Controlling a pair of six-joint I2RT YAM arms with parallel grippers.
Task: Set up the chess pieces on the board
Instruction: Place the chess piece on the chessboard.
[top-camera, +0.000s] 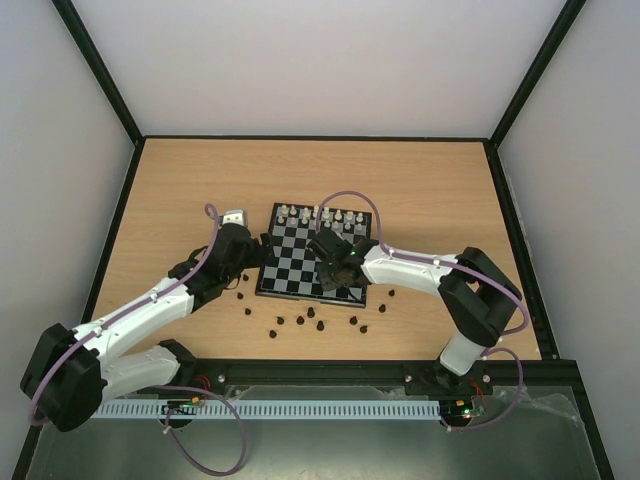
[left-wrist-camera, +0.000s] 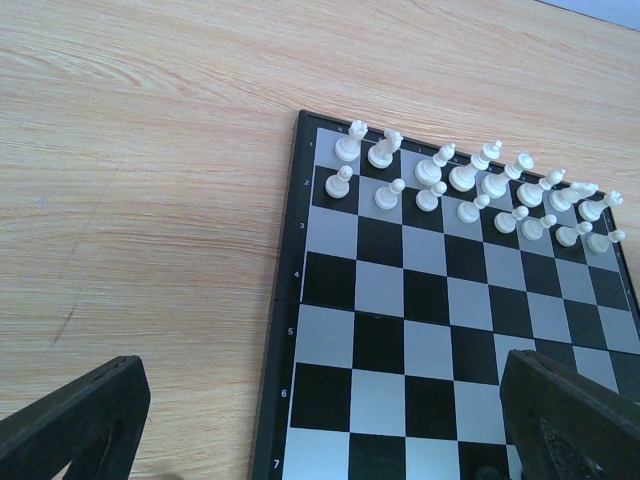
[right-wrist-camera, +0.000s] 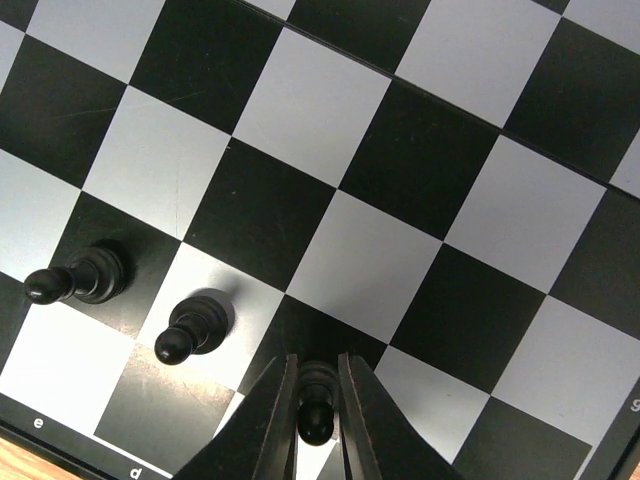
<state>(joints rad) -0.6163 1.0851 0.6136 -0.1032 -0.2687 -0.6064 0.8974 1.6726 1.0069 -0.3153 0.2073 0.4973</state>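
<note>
The board (top-camera: 300, 262) lies mid-table, with white pieces along its far two rows. My right gripper (right-wrist-camera: 317, 362) is shut on a black pawn (right-wrist-camera: 317, 405) and holds it upright on or just above a dark square near the board's near edge. Two other black pawns (right-wrist-camera: 82, 281) (right-wrist-camera: 194, 327) stand on squares to its left. Several black pieces (top-camera: 312, 319) lie scattered on the table in front of the board. My left gripper (left-wrist-camera: 320, 440) is open and empty over the board's left edge (left-wrist-camera: 272, 400), one finger (left-wrist-camera: 80, 425) over the wood and the other over the squares.
The white pieces (left-wrist-camera: 470, 180) fill the far rows in the left wrist view. The right arm (top-camera: 420, 270) reaches across the board's near right corner. A dark rail (top-camera: 330, 368) runs along the table's near edge.
</note>
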